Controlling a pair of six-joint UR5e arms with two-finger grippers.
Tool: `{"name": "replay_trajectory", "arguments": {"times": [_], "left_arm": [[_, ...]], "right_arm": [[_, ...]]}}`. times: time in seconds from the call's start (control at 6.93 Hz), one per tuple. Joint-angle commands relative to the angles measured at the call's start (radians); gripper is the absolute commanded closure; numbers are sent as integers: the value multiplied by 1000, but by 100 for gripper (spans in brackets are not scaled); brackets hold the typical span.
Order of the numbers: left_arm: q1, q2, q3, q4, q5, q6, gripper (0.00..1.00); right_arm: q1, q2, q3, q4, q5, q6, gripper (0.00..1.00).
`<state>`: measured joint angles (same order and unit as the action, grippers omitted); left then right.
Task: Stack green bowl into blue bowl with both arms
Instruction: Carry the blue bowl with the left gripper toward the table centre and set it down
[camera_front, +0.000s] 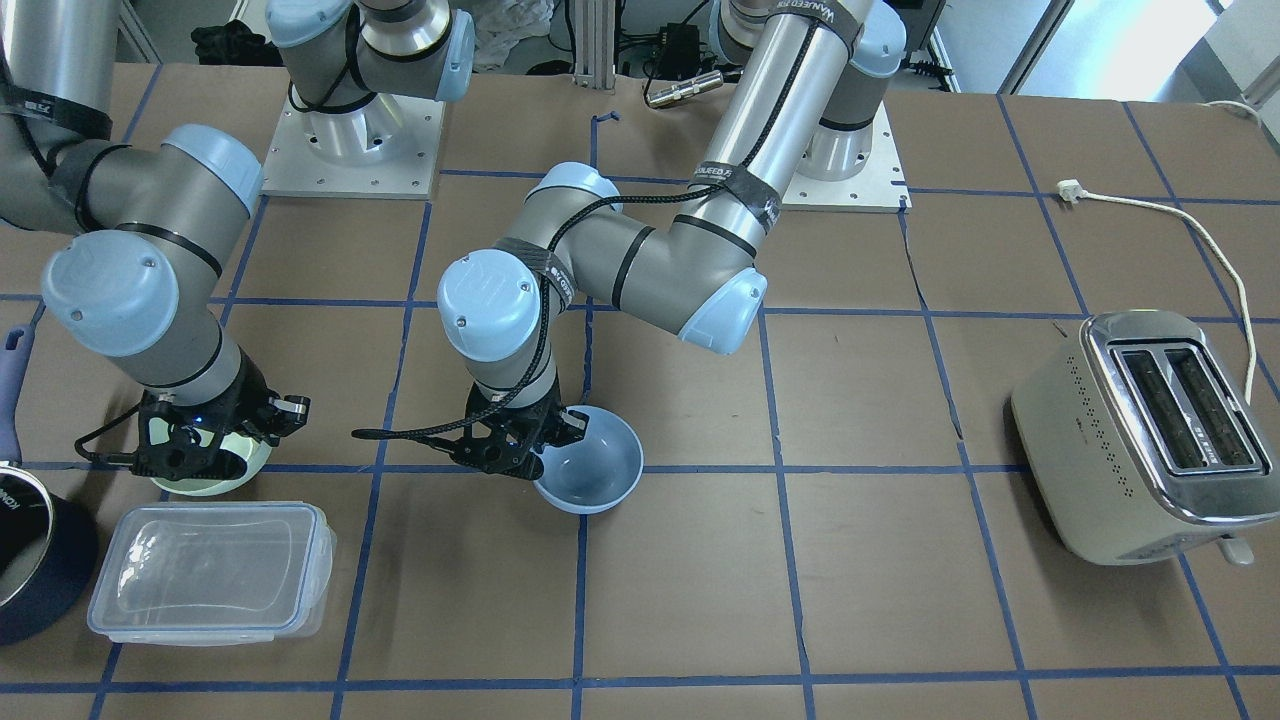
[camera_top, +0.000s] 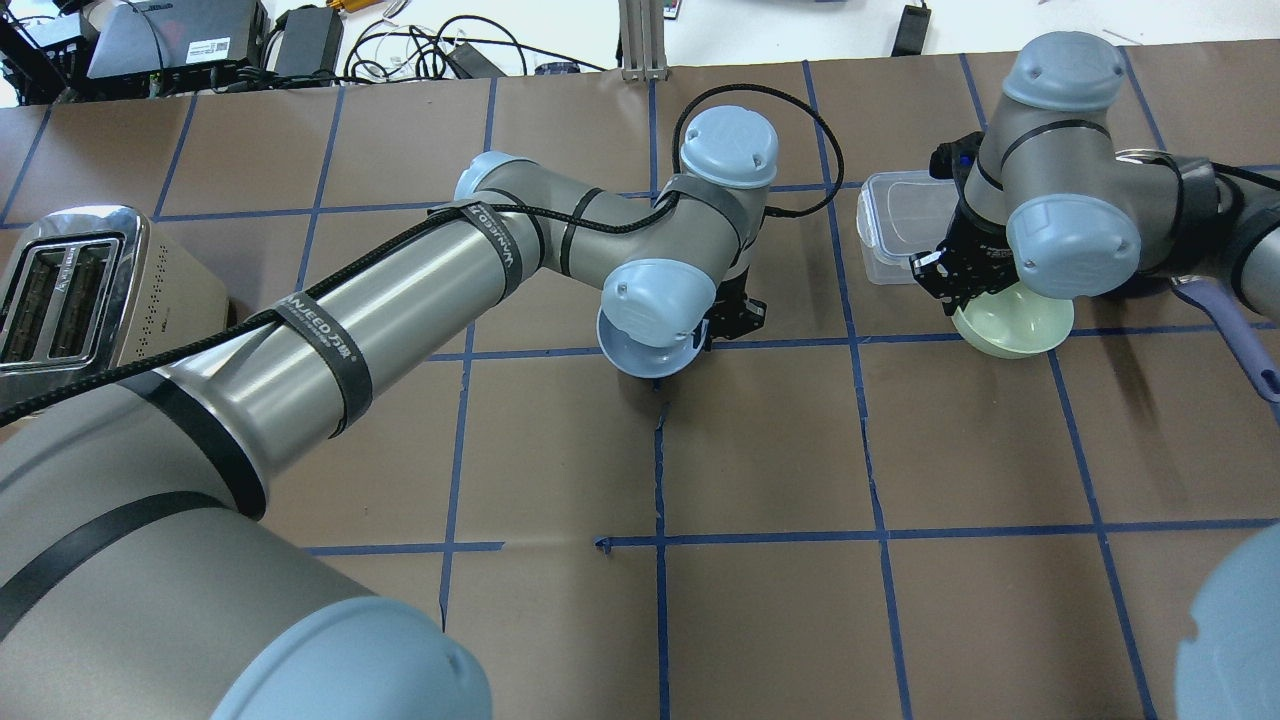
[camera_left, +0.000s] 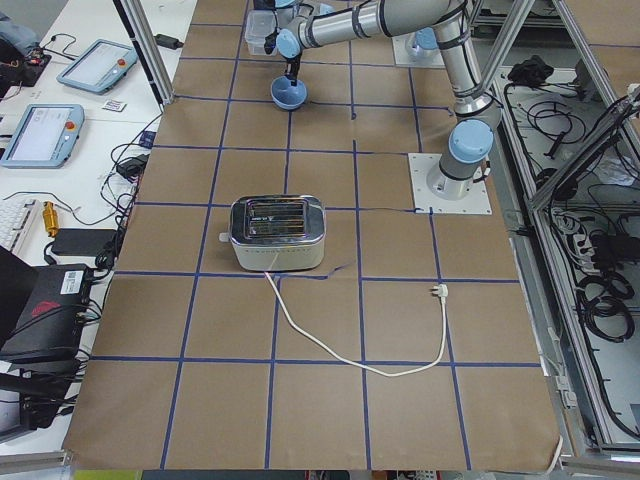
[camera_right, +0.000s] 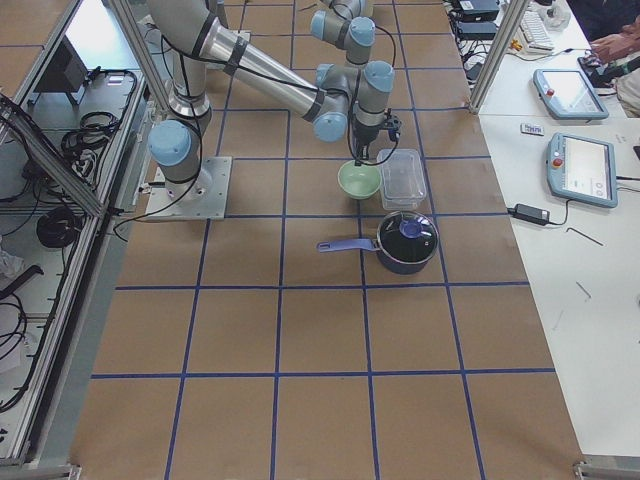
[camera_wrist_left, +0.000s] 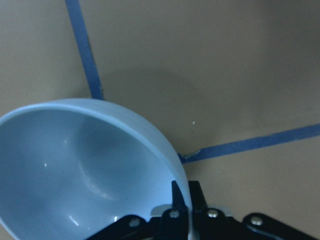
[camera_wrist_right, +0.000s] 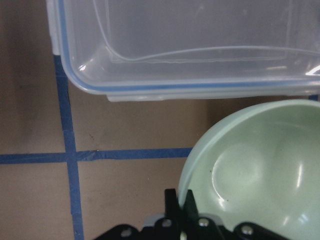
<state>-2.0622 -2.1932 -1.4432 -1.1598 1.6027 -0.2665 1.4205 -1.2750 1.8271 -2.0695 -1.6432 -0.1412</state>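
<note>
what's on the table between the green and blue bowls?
Bare taped table and the cable of the left gripper, which clamps the blue bowl's rim; front-facing view.

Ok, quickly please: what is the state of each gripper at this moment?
Left gripper: closed on the rim of the blue bowl.
Right gripper: closed on the rim of the green bowl.

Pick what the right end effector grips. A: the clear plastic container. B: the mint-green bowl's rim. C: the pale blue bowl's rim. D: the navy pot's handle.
B: the right end effector clamps the rim of the small round mint-green bowl, as the right wrist view shows.
</note>
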Motion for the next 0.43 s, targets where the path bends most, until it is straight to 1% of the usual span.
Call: {"name": "replay_trajectory", "arguments": {"times": [0.0,0.14,0.29], "left_arm": [[26,48,9,2,-7,3,0],[68,94,17,-36,-13,3,0],[112,155,21,-132,-15,4,0]], "right_arm": [[0,-7,-3,-1,-1,0,100],[0,-10,-5,-4,-1,0,100],[1,-14,-23,0,0,0,100]]}}
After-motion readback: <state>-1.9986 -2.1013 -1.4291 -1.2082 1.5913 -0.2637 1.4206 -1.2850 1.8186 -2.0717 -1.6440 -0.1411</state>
